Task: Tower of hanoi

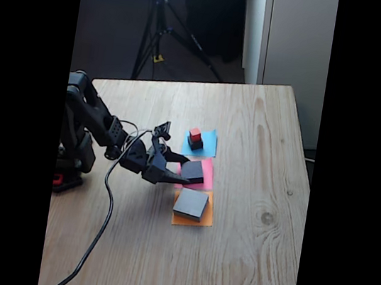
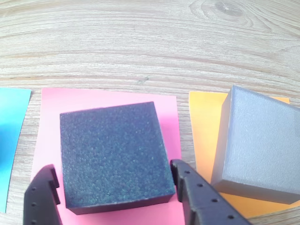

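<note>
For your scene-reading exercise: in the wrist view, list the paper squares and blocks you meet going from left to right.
Blue paper square → pink paper square carrying the dark block → orange paper square → grey block.

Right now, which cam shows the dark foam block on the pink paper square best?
Wrist view: the dark foam block sits large and sharp on the pink paper square, flanked by both fingers of the gripper. The fixed view shows it small, partly hidden by the gripper.
</note>
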Controlling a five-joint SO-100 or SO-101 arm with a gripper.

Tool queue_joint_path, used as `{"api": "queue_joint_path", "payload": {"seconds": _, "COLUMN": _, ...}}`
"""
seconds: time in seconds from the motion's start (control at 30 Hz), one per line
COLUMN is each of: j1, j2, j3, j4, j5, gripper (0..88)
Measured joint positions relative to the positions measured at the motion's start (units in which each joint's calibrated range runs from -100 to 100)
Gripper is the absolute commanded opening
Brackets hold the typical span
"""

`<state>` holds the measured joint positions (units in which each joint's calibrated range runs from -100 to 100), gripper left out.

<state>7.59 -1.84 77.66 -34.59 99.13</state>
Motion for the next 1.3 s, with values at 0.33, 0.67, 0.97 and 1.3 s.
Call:
{"api": "queue_joint_path", "payload": {"seconds": 0.33, "j1": -0.4, "j2": -2.4, "j3": 0.6, "j4": 0.1, "j5": 0.0, "gripper": 31.2}}
{"api": "queue_joint_path", "payload": {"seconds": 0.67, "j1": -1.9, "j2": -17.3, "j3": 1.1, "j4": 13.1, "j5": 0.0, "gripper": 0.4}}
{"api": "queue_joint_path", "payload": {"seconds": 0.97, "j1": -4.2, "j2": -30.4, "j3": 1.0, "j4": 27.9, "j5": -1.7, "gripper": 0.4}}
{"api": "queue_joint_path", "payload": {"seconds": 1.3, "j1": -9.3, "j2": -46.0, "j3": -18.1, "j4": 77.2, "j5": -0.2, "gripper": 0.4}}
